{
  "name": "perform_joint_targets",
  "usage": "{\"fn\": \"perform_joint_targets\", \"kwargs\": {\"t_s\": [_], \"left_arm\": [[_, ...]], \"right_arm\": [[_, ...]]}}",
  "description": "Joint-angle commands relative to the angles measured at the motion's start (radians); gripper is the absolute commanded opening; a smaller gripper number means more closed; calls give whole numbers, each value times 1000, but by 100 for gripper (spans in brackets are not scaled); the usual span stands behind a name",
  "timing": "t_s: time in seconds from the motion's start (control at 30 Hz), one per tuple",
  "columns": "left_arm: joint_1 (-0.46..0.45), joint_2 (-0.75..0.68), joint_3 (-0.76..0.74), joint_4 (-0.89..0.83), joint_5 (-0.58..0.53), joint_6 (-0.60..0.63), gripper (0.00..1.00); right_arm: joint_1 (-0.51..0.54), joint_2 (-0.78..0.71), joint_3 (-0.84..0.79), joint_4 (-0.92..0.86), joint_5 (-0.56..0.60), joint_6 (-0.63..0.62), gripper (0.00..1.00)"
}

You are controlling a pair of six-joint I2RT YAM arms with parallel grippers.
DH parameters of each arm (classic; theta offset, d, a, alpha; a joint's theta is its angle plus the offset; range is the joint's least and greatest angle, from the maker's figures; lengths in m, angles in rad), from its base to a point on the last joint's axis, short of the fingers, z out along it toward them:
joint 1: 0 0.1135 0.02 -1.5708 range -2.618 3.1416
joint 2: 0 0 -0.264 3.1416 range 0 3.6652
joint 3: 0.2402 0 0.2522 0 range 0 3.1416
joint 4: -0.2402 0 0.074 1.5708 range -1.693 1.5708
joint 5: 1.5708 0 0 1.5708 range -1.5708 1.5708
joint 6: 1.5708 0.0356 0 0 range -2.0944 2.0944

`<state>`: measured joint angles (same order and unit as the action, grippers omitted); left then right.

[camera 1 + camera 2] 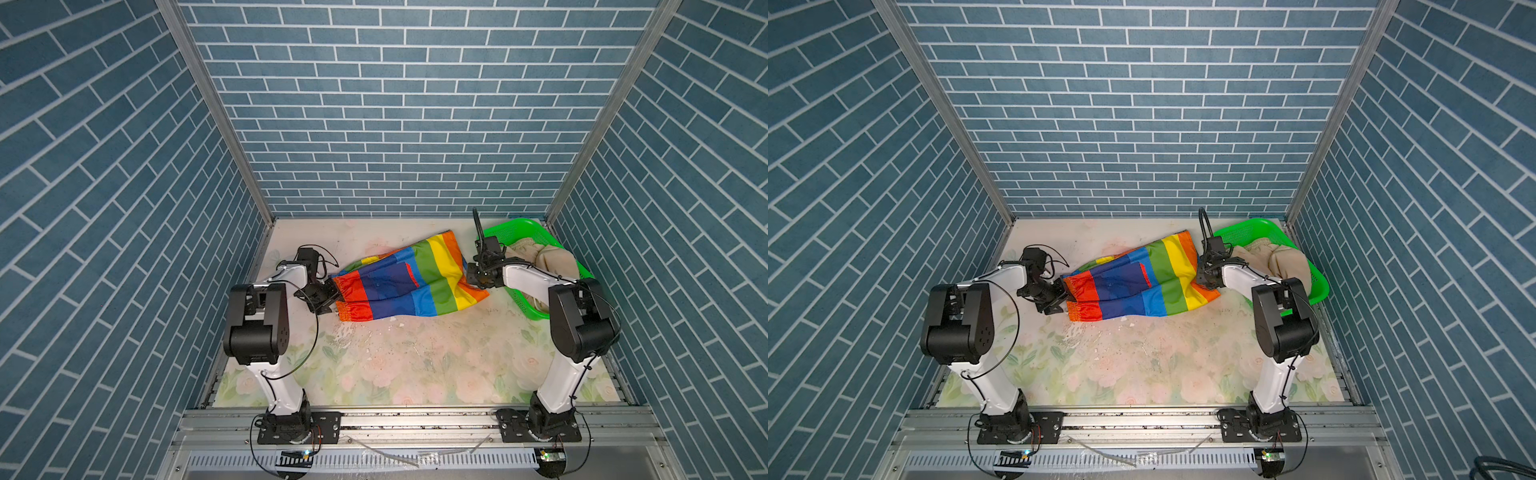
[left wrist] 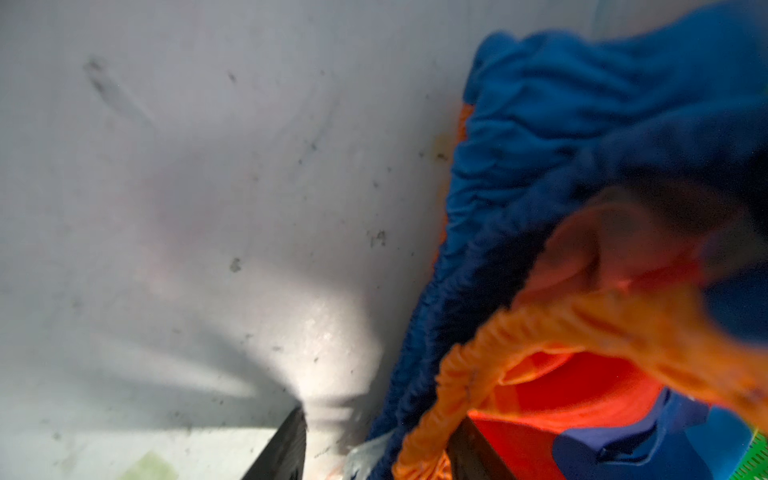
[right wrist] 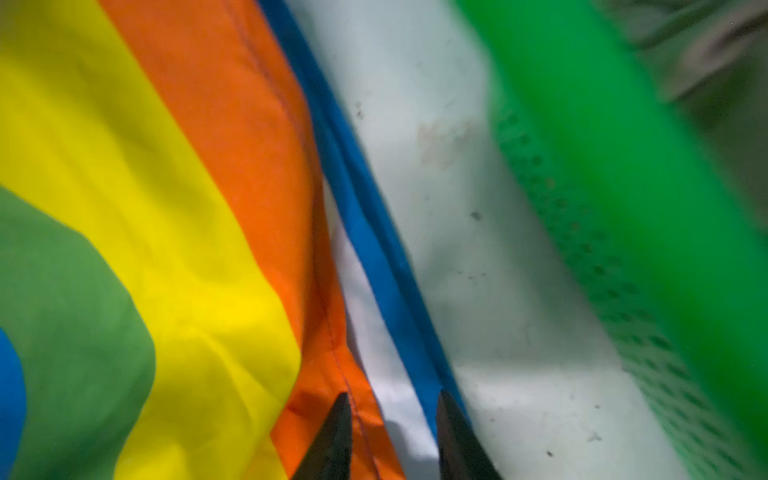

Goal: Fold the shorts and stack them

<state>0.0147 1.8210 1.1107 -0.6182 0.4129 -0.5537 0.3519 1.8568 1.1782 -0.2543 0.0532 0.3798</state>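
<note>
1. In both top views the rainbow-striped shorts (image 1: 407, 286) lie spread on the floral table (image 1: 415, 361), just past centre twd 12 o'clock. The waistband is at the 9 o'clock end and the leg hems at the 3 o'clock end. No fold made yet.
2. The beige shorts (image 1: 557, 259) sit bunched in the green basket (image 1: 519, 226) at the table's 2 o'clock corner, spilling over its rim.
3. The left gripper (image 1: 332, 297) is at the waistband. Its wrist view shows the jaws spread w/ the gathered orange band lying between them. Bare table shows beside one jaw, so nothing is pinched.
4. The right gripper (image 3: 395, 440) is at the leg hem, jaws spread either side of the orange hem & blue edge. Nothing is pinched here either.
5. Risk: the fabric looks thin & shiny. A shallow close could catch only the top layer, so the layers would slide apart in the fold.
6. Risk: if only one side grips, a lift would prob. drag the shorts askew and skew the fold.
7. Risk: the right arm reaches across the basket's 9 o'clock side. A swing back could nudge the basket or snag the overhanging beige cloth.
8. Risk: the bunched waistband may slip out of the wide left jaws if the close comes late.
</note>
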Motion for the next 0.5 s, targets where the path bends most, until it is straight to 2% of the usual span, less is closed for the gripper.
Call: {"fn": "perform_joint_targets", "kwargs": {"t_s": [0.0,0.2,0.27,0.33,0.4,0.47], "left_arm": [[-1,72,-45,17,-44,7,55],[0,78,-51,27,-39,1,55],[-1,82,-49,27,-39,2,55],[-1,80,-52,28,-37,1,55],[-1,79,-52,27,-40,4,55],[-1,78,-52,23,-43,7,55]], "right_arm": [[21,38,11,-26,-52,-43,44],[42,67,-12,-40,-65,-49,46],[41,84,-14,-39,-71,-53,37],[39,88,-18,-30,-68,-49,15],[35,79,-24,-20,-50,-43,0],[30,62,-22,-20,-29,-38,0]]}}
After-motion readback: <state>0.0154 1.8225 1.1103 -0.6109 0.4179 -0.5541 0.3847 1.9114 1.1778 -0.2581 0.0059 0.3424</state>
